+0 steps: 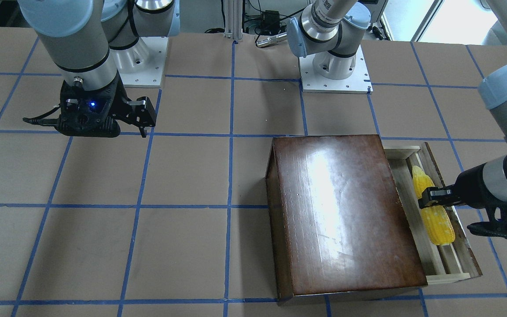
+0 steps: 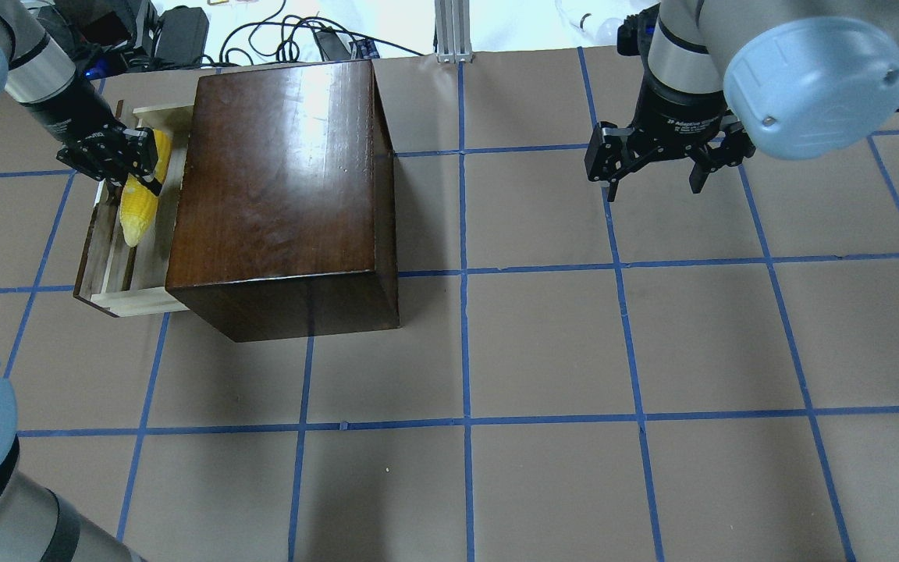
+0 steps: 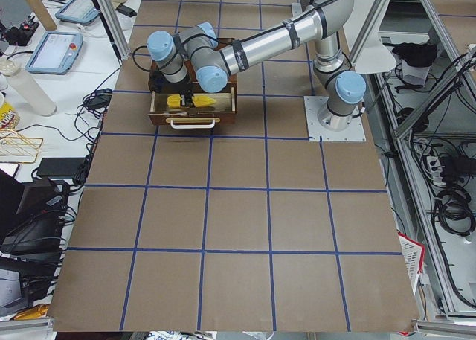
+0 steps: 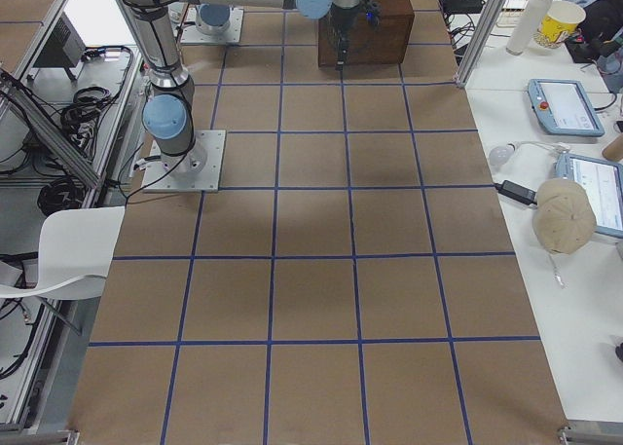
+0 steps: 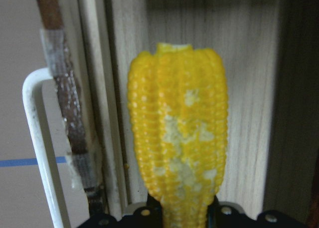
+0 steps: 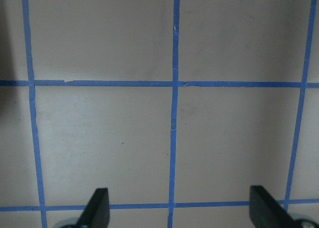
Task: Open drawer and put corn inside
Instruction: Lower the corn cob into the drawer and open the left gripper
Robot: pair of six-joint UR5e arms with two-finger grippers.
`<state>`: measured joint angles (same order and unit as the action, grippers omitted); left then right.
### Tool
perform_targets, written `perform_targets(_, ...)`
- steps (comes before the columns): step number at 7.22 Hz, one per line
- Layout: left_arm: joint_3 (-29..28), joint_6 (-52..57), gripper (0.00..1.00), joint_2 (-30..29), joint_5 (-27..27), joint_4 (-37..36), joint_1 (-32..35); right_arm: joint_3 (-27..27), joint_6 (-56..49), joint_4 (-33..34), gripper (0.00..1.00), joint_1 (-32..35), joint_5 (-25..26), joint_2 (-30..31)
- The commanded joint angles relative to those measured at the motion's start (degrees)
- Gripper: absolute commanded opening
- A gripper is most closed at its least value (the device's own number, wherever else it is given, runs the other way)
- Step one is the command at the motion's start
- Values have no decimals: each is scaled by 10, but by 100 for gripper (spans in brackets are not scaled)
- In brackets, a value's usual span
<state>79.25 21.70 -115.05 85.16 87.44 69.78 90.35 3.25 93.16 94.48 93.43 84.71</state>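
Note:
The drawer (image 1: 460,259) is pulled out of the dark-brown box (image 1: 341,211) toward the robot's left. The yellow corn (image 1: 438,224) lies lengthwise in the drawer tray. My left gripper (image 1: 429,198) reaches into the drawer and is shut on the corn's middle. In the overhead view the corn (image 2: 137,207) sticks out below the left gripper (image 2: 137,160) inside the drawer (image 2: 114,300). The left wrist view shows the corn (image 5: 177,133) held over the pale-wood floor, beside the white handle (image 5: 37,153). My right gripper (image 2: 652,168) is open and empty above the table, far from the box.
The box (image 2: 278,179) stands on brown paper marked with a blue tape grid. Both arm bases (image 1: 335,70) sit at the robot's side. The right wrist view shows only bare paper and tape lines under the open right gripper (image 6: 179,208).

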Motion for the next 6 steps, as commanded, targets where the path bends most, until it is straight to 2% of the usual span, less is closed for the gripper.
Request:
perform_targets(1, 0, 11, 26, -17, -18, -2, 0, 0, 0, 0, 100, 0, 0, 0)
perform_targets(2, -1, 5, 67, -18, -19, -3, 0, 0, 0, -1, 100, 0, 0, 0)
perform_targets(3, -1, 4, 100, -8, -17, -2, 1, 0, 0, -1, 100, 0, 0, 0)
perform_targets(6, -11, 5, 100, 30, -15, 20, 5, 0, 0, -1, 100, 0, 0, -1)
